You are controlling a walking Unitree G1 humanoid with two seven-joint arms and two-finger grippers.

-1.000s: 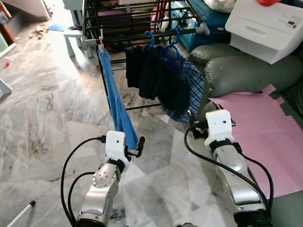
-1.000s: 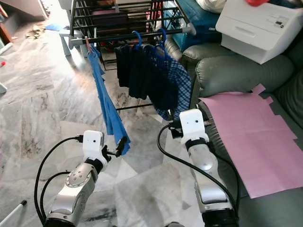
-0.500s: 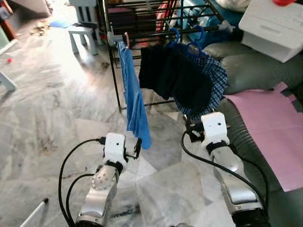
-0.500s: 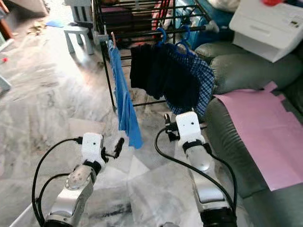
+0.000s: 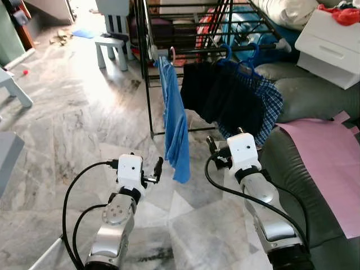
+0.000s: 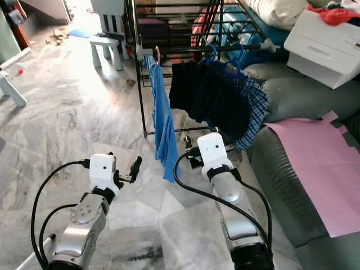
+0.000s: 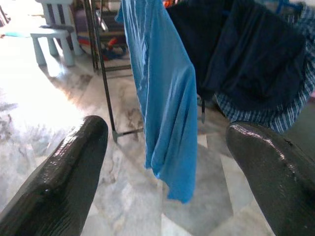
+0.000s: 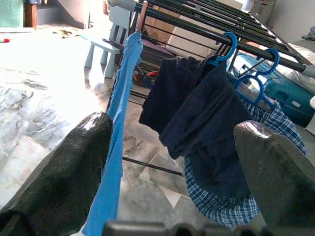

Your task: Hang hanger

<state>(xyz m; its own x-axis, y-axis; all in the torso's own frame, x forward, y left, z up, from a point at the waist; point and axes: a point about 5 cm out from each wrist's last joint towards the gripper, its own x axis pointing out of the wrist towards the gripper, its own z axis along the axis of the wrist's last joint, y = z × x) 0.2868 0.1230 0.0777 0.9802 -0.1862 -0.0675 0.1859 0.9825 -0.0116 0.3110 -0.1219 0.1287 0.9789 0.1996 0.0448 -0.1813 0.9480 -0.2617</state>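
You faced a grey marble floor (image 5: 67, 129) stretching from six to ten o'clock. A pale blue stool (image 5: 117, 44) stood at eleven. At two o'clock, a white drawer unit (image 5: 332, 48) with red cloth (image 5: 344, 12) on top sat above a grey-green sofa (image 5: 315, 95); a pink sheet (image 5: 332, 157) covered the seat at three.

One drying rack (image 5: 185, 11), three hangers (image 8: 227, 46), two stools (image 5: 115, 42).
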